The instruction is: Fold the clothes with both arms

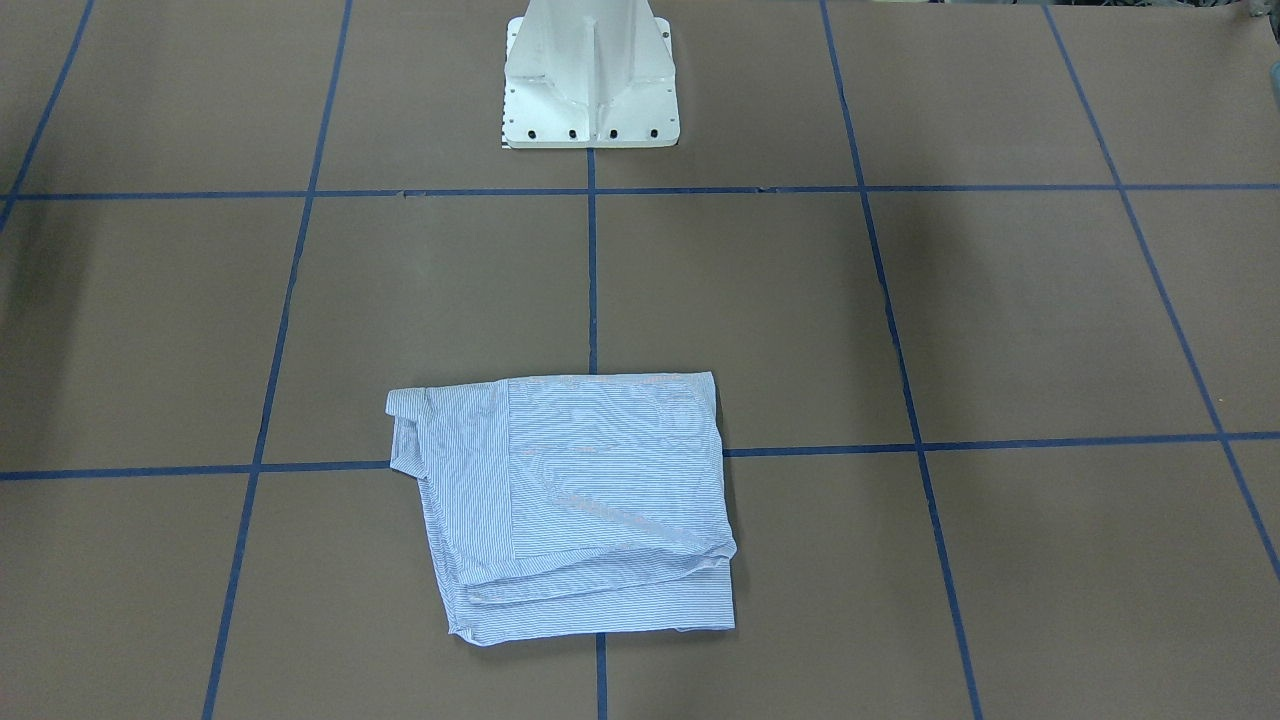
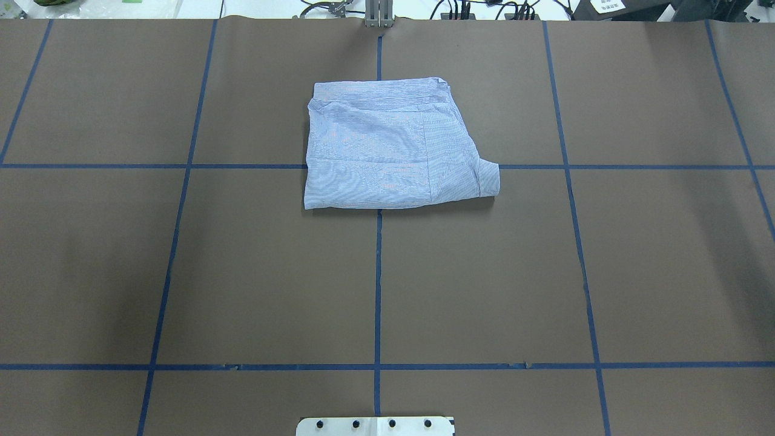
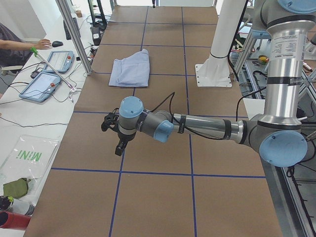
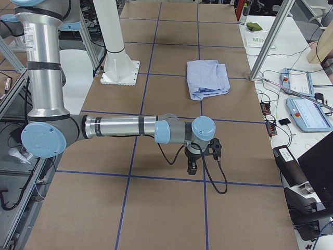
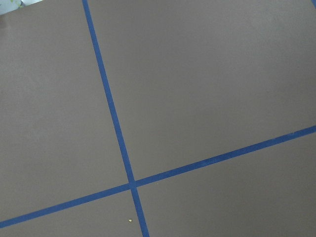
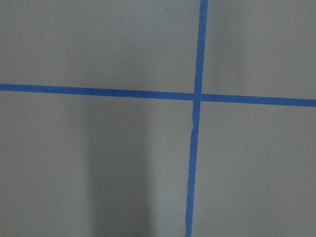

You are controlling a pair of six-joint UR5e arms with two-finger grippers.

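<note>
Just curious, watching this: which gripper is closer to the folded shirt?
Too close to call. The left gripper hovers to the left of the shirt, the right gripper to its right, both well clear and about equally far.

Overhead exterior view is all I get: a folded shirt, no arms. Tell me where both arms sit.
Observer: In the left side view, the left arm stretches low over the table. The left gripper is well clear of the shirt.
Operator: Now the right one.
Observer: The right arm mirrors it at the other end. The right gripper hangs above bare table, also apart from the shirt.
Operator: Report the jaws.
Observer: Cannot tell. Both grippers show only in the side views, and the wrist cameras see just brown surface and blue tape.
</note>
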